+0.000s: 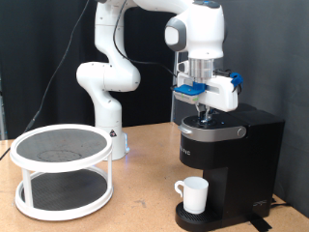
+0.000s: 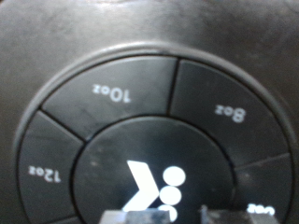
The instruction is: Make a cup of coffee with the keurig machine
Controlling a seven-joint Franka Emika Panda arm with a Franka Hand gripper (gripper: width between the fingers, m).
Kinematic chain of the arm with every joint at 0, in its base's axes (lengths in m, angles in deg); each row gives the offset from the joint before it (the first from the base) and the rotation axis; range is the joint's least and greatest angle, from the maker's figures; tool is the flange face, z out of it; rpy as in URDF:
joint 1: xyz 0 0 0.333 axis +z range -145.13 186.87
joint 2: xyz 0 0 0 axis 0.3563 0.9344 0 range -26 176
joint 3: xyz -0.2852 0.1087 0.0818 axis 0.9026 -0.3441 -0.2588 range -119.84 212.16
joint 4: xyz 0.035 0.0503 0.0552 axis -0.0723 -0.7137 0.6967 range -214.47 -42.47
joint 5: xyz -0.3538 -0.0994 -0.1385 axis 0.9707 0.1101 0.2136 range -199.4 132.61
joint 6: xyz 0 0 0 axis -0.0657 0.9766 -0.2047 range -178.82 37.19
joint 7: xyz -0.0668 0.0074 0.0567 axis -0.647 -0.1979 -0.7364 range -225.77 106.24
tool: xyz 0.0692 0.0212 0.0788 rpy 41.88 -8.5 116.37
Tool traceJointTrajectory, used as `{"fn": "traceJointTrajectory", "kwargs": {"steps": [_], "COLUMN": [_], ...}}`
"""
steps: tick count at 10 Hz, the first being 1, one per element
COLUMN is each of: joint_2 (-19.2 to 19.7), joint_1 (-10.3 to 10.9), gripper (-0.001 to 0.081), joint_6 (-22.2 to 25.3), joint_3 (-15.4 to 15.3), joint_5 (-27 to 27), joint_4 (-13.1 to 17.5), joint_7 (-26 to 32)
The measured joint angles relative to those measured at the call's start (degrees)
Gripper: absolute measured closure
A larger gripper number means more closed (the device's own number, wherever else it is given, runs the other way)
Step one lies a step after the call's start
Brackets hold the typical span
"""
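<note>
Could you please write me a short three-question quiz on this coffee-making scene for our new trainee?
1. True or false: the plain white ceramic mug already stands on the drip tray of the black boxy coffee machine.
2. Multiple choice: the robot's two-finger gripper is (A) beside the mug, (B) right over the machine's lid, (C) over the white two-tier round rack.
3. Fill in: in the wrist view, the lid's ring of buttons shows the readable size labels 8oz, 10oz and ____.

Key: 1 true; 2 B; 3 12oz.
</note>
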Motion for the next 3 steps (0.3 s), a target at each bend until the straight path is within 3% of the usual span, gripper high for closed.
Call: {"fn": "traceJointTrajectory", "kwargs": {"steps": [3], "joint_2": [-2.3], "joint_1": [0.0], "gripper": [0.0806], "joint_6": [-0.4], "joint_3": [0.3], "joint_5": [-1.6], "joint_4": [-1.0], "joint_7": [0.9]}}
